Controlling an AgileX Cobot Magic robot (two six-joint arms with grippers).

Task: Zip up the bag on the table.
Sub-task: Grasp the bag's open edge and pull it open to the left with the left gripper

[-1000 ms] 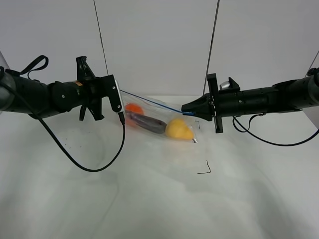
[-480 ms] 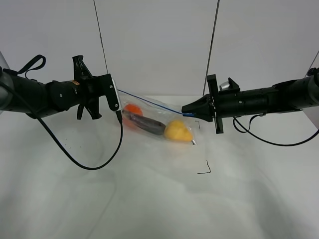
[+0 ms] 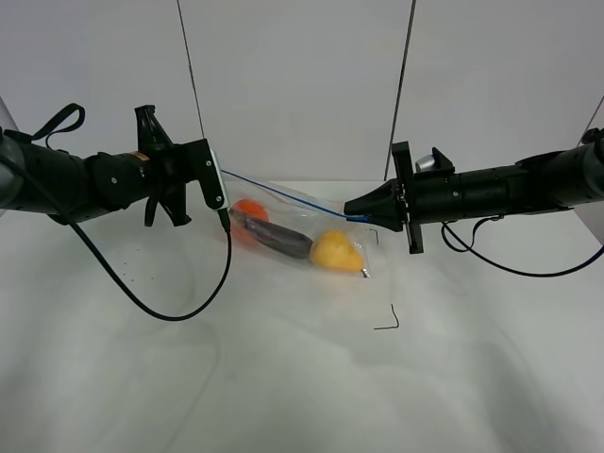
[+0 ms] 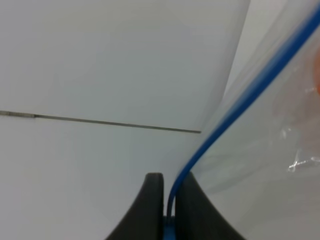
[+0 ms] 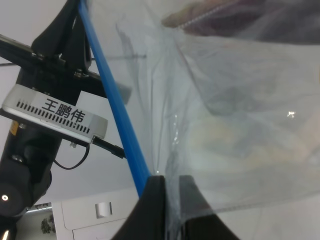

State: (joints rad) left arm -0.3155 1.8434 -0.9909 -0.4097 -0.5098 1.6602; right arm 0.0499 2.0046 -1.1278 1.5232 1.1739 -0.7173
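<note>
The clear plastic bag (image 3: 293, 226) hangs between my two grippers above the white table (image 3: 283, 377). Its blue zipper strip (image 3: 283, 193) is stretched taut along the top. Inside lie an orange (image 3: 251, 209), a purple eggplant (image 3: 276, 237) and a yellow pear (image 3: 336, 251). My left gripper (image 3: 219, 173) is shut on the left end of the strip; the left wrist view shows the strip (image 4: 235, 112) pinched between the fingers. My right gripper (image 3: 351, 209) is shut on the right end, with the strip (image 5: 112, 100) running into its fingers in the right wrist view.
A black cable (image 3: 170, 307) loops from the left arm down onto the table. Thin black corner marks (image 3: 389, 321) lie on the table right of the bag. Another cable (image 3: 510, 264) trails under the right arm. A white wall stands behind.
My left gripper has moved slightly left, pulling the zipper strip tighter. The right arm has not moved.
</note>
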